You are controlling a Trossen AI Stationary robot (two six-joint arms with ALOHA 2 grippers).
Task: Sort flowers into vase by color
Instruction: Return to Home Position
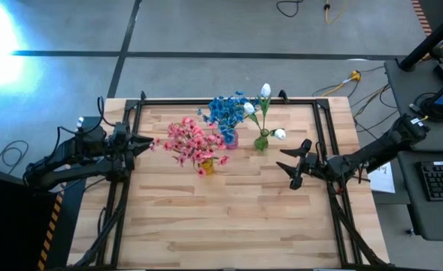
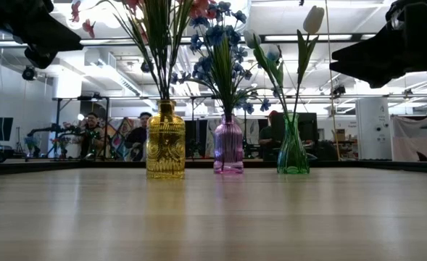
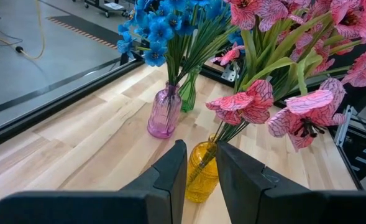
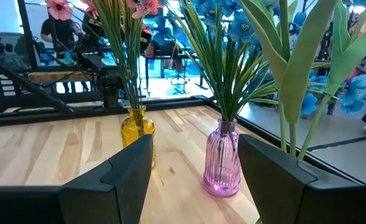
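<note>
Three glass vases stand upright on the wooden table, toward its far edge. A yellow vase holds the pink flowers. A purple vase holds the blue flowers. A green vase holds the white tulip buds. My left gripper hovers left of the pink flowers, raised off the table, open by a narrow gap and holding nothing. My right gripper hovers right of the green vase, half open and empty.
Black frame rails run along the table's left, right and far edges. Bare wood covers the table's near half. Beyond the right edge stand a side desk with a keyboard and papers. People sit in the room behind the table.
</note>
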